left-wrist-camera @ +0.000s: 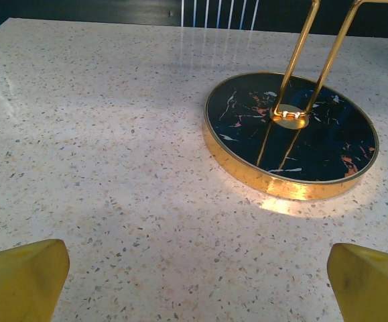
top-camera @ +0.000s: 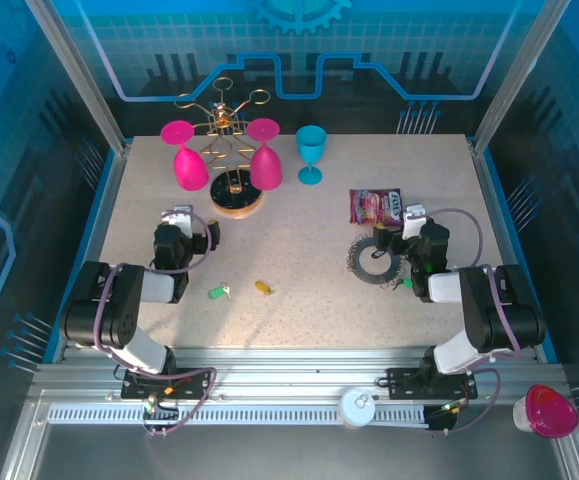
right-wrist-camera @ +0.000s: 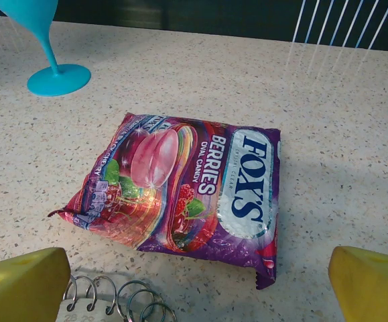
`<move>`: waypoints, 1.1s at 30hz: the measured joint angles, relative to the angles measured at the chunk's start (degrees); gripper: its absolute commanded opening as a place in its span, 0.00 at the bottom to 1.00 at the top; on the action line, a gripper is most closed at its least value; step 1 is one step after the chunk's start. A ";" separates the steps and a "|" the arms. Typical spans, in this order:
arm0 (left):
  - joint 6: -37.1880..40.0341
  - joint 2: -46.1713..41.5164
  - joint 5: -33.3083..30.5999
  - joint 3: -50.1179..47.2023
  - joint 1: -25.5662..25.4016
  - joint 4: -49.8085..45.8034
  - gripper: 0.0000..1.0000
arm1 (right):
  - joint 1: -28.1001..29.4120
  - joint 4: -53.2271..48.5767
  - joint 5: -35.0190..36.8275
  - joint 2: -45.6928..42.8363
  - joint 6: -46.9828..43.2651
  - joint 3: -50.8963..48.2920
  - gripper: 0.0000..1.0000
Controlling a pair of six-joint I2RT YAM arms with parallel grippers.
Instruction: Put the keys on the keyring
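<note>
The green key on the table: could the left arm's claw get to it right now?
Probably yes. The green key lies on bare table near the open left claw, with nothing between them. The claw points toward the rack base, though, so it would need to turn back.

The left arm [top-camera: 119,305] and the right arm [top-camera: 484,315] sit folded at the near edge, elbows drawn back, forearms reaching forward and low. The left pincer [top-camera: 194,226] points away from its base, its yellow fingers [left-wrist-camera: 19,278] spread wide with nothing between them. The right pincer [top-camera: 401,232] points the same way, its fingers [right-wrist-camera: 371,285] likewise wide apart and empty.
</note>
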 measured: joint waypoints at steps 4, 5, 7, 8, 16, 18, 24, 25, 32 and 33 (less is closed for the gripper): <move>-0.02 0.00 0.44 0.00 0.00 0.00 0.99 | 0.00 0.00 0.00 0.00 0.00 0.00 1.00; 0.00 0.00 0.46 0.00 0.00 -0.02 0.99 | -0.02 0.00 0.00 0.00 0.00 0.00 1.00; 0.00 0.00 0.48 0.00 0.00 0.00 0.99 | 0.00 0.00 0.00 0.00 0.00 0.00 1.00; -0.02 0.00 0.48 0.00 0.00 0.00 0.99 | 0.00 0.00 0.00 0.00 0.00 0.00 1.00; -0.02 0.00 0.74 0.00 0.00 0.00 0.99 | -0.02 0.00 0.00 0.00 0.00 0.00 1.00; -0.02 0.00 0.85 0.00 0.00 0.00 0.99 | -0.02 0.00 0.00 0.00 0.00 0.00 1.00; -0.02 0.00 0.90 0.00 0.07 -0.02 0.99 | -0.02 0.00 -0.02 0.00 0.00 0.00 1.00; -0.02 0.00 0.94 0.00 0.11 -0.02 0.99 | -0.02 0.00 -0.02 0.00 0.00 0.00 1.00; -0.04 0.00 1.97 0.00 0.39 -0.17 0.99 | -0.07 0.00 -0.24 0.00 0.00 0.00 1.00; -0.04 0.00 1.97 0.00 0.44 -0.17 0.99 | -0.07 0.02 -0.26 0.00 0.02 0.00 0.98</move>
